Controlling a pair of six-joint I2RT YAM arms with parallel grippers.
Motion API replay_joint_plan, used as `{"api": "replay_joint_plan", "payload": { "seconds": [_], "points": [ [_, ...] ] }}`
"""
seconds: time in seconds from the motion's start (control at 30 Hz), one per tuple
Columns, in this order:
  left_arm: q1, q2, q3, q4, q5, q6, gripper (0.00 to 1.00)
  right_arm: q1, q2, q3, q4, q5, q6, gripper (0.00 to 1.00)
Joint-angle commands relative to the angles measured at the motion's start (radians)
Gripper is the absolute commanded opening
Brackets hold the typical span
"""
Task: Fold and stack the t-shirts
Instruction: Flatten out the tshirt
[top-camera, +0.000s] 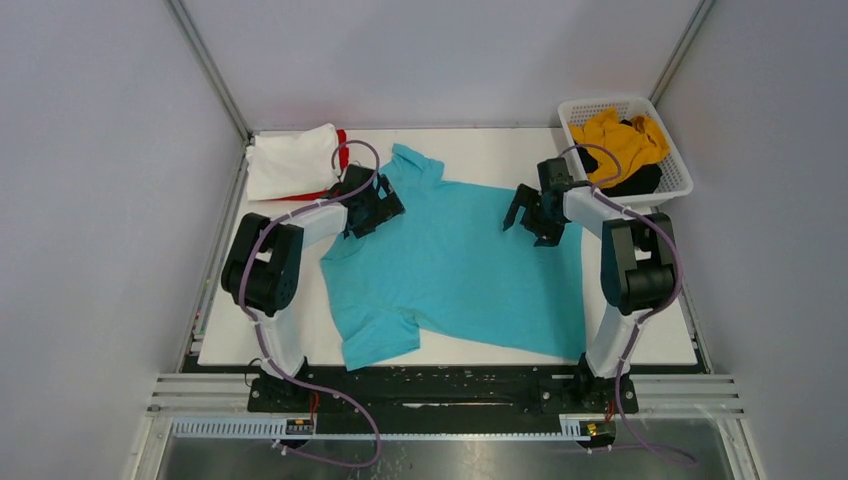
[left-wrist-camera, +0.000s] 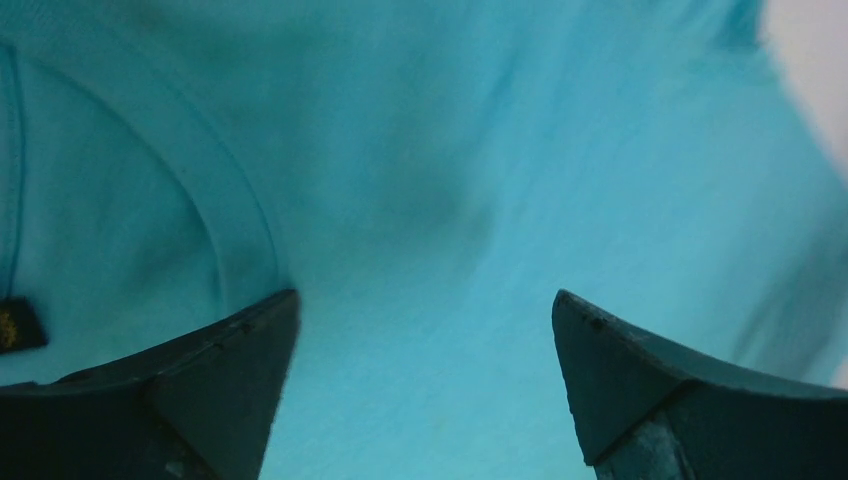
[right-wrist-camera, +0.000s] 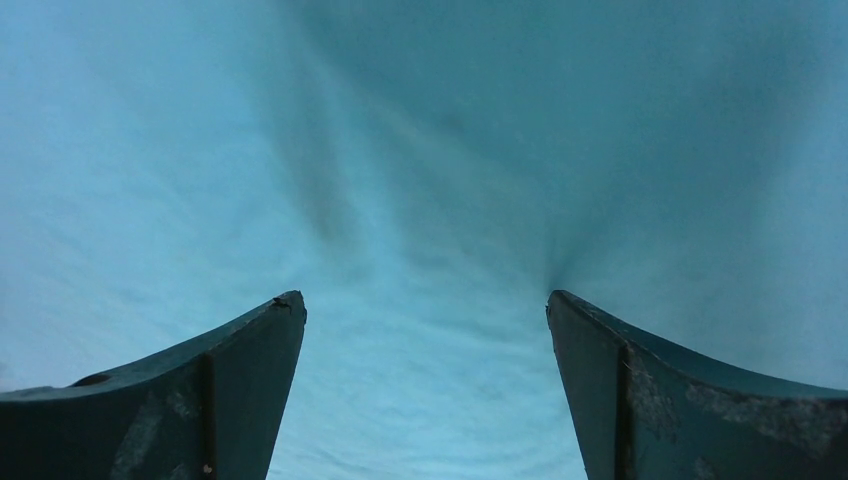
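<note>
- Over the turquoise t-shirt (top-camera: 450, 265), both arms bend low, with left tool (top-camera: 373, 214) and right tool (top-camera: 528, 215) wide and empty.
- Far-right basket (top-camera: 682, 180) holds mustard-yellow shirt (top-camera: 625, 135), black shirt (top-camera: 640, 183).

I see the worktop (top-camera: 480, 148) from above; both wrist cameras look down close onto the same turquoise t-shirt (top-camera: 450, 260).

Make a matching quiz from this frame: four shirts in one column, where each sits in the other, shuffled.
Shirts:
1. turquoise t-shirt
2. white t-shirt
3. mustard-yellow t-shirt
4. red t-shirt

Places:
A. in the basket, far right
B. under another shirt, only edges showing
C. spread across the middle of the table
D. on top of the pile, far left corner

Pairs: 1-C; 2-D; 3-A; 4-B
</note>
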Motion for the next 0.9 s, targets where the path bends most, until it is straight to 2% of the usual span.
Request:
{"api": "replay_joint_plan", "payload": {
  "seconds": [0.0, 0.13, 0.27, 0.33, 0.43, 0.57, 0.63, 0.73, 0.87],
  "points": [
    [0.057, 0.085, 0.085, -0.013, 0.038, -0.039, 0.99, 0.006, 0.092, 0.18, -0.087, -0.032, -0.032, 1.0],
    [0.087, 0.151, 0.162, -0.06, 0.044, -0.051, 0.99, 0.006, 0.209, 0.366, -0.186, -0.033, -0.07, 0.99],
    [0.116, 0.178, 0.173, -0.032, 0.074, -0.075, 0.99, 0.007, 0.309, 0.513, -0.21, -0.082, -0.11, 0.99],
    [0.126, 0.187, 0.185, -0.034, 0.091, -0.072, 0.99, 0.007, 0.35, 0.597, -0.267, -0.115, -0.232, 0.99],
    [0.129, 0.196, 0.2, -0.053, 0.095, -0.061, 0.99, 0.009, 0.343, 0.711, -0.374, -0.107, -0.558, 0.99],
    [0.129, 0.175, 0.171, -0.027, 0.098, -0.068, 0.99, 0.012, 0.187, 0.552, -0.2, -0.266, -1.085, 1.0],
    [0.129, 0.162, 0.163, -0.021, 0.091, -0.067, 0.99, 0.018, 0.119, 0.483, -0.19, -0.299, -1.275, 0.99],
    [0.129, 0.148, 0.162, -0.033, 0.091, -0.06, 0.99, 0.021, 0.058, 0.376, -0.222, -0.334, -1.52, 1.0],
    [0.129, 0.13, 0.161, -0.052, 0.092, -0.046, 0.99, 0.032, 0.085, 0.324, -0.212, -0.237, -1.684, 0.99]
  ]
}}
